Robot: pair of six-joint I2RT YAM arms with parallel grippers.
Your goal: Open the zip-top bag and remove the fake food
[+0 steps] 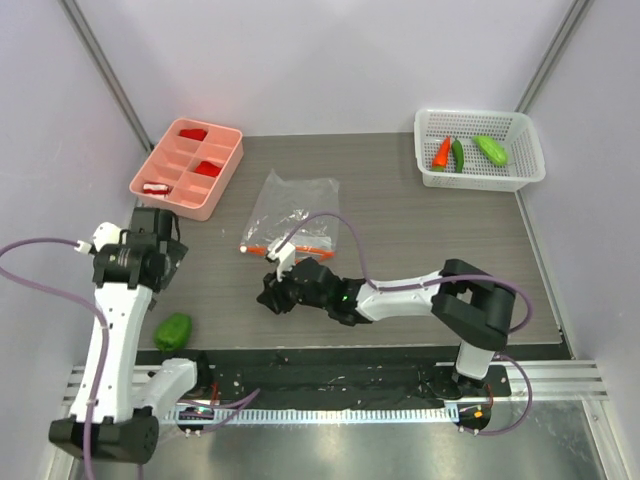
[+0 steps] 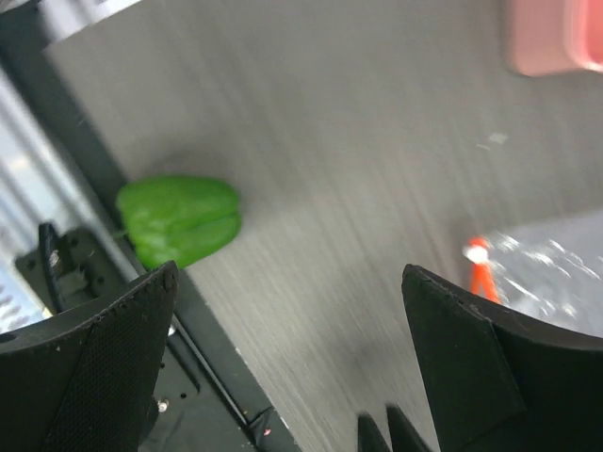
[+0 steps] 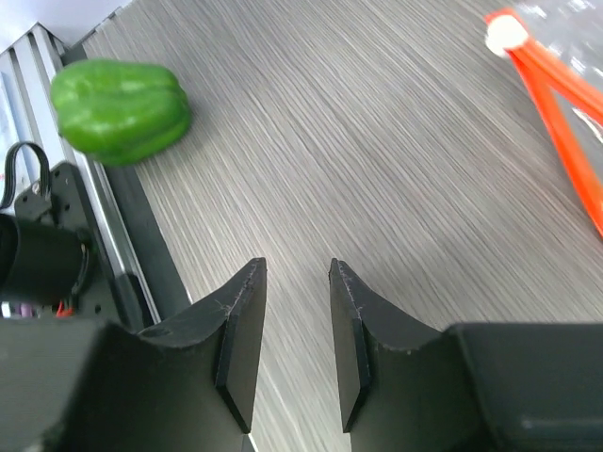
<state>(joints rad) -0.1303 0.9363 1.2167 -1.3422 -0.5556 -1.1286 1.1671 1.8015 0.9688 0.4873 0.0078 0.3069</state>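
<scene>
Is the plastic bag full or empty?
Empty, it seems: the zip-top bag lies flat and see-through, the green pepper sits on the table, three vegetables lie in the white basket.

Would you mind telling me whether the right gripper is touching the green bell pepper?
Apart. The right wrist view shows bare table between the right gripper and the bell pepper.

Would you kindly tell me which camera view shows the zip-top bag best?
The top external view: the whole zip-top bag lies flat mid-table. The left wrist view catches only a blurred corner; the right wrist view just the zip strip end.
</scene>
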